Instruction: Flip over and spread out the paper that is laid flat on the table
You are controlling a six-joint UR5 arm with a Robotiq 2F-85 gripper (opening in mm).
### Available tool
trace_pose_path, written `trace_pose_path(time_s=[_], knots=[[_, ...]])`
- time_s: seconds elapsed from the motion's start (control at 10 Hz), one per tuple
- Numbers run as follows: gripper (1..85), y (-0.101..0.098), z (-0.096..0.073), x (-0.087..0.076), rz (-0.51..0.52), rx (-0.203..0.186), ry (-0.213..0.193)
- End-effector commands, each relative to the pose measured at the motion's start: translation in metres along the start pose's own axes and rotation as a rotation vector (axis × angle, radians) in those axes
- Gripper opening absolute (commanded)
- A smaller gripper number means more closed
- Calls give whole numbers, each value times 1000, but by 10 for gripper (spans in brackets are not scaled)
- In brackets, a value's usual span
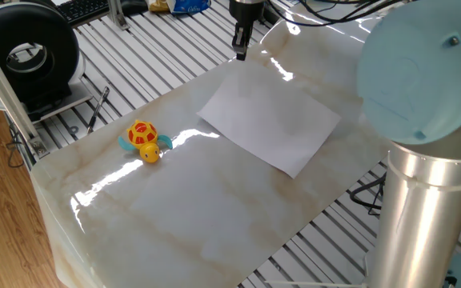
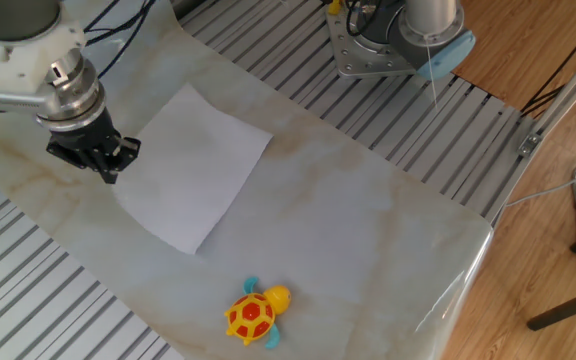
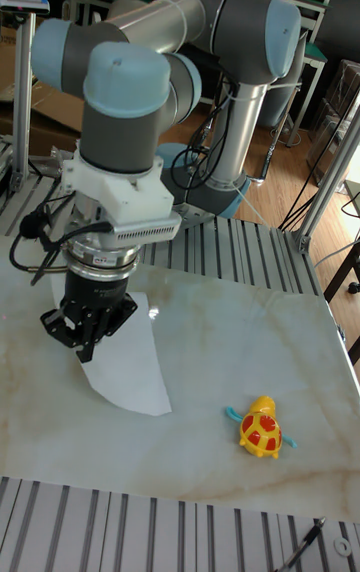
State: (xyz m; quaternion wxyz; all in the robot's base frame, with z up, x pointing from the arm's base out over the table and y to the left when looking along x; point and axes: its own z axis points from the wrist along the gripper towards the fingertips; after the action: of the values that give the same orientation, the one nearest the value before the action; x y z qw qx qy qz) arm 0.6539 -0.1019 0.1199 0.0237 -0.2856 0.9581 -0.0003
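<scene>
The paper (image 1: pixel 274 124) is a plain white sheet on the marble table (image 1: pixel 174 208). Its far corner is raised off the surface while the rest slopes down to the table. My gripper (image 1: pixel 240 54) points down and is shut on that raised corner. From the other fixed view, the gripper (image 2: pixel 108 172) pinches the left edge of the paper (image 2: pixel 193 165), over the table (image 2: pixel 368 220). In the tall fixed view the paper (image 3: pixel 135 367) slopes down from the gripper (image 3: pixel 85 352) to the table (image 3: pixel 200 472).
A yellow and red toy turtle (image 1: pixel 143 140) (image 2: pixel 253 315) (image 3: pixel 262 429) sits on the table apart from the sheet. The arm's thick column (image 1: pixel 422 200) stands at the right. A black round device (image 1: pixel 30 52) and ribbed metal frame (image 1: pixel 150 64) lie beyond the table edge.
</scene>
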Motion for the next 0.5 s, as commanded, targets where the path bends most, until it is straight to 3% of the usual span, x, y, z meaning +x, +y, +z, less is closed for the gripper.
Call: trace_pose_path(time_s=[0.0, 0.2, 0.3, 0.4], knots=[[10, -6, -11, 0, 25, 33, -10], [10, 11, -57, 21, 49, 31, 37], [10, 23, -82, 26, 66, 30, 56], [10, 33, -96, 26, 88, 32, 66]])
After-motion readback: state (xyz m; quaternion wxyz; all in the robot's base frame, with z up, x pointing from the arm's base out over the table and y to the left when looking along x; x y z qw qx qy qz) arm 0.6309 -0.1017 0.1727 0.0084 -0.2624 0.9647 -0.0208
